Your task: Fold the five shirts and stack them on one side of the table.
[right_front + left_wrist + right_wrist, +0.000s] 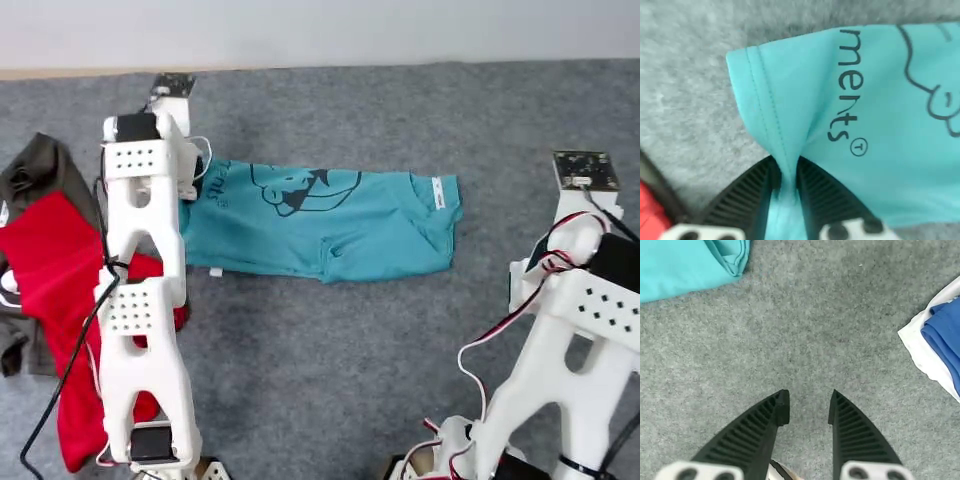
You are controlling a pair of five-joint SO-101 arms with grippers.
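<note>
A teal shirt with a dark print lies partly folded across the middle of the grey table. My left gripper is shut on the teal shirt's hem at its left end, the cloth pinched into a ridge between the black fingers. The left arm stretches over a red shirt and a dark olive shirt piled at the table's left side. My right gripper hangs open over bare carpet, apart from the teal shirt's corner. Beside it lie a blue shirt and a white shirt.
The right arm stands at the table's right front. Grey carpet lies bare in front of the teal shirt and behind it up to the back wall.
</note>
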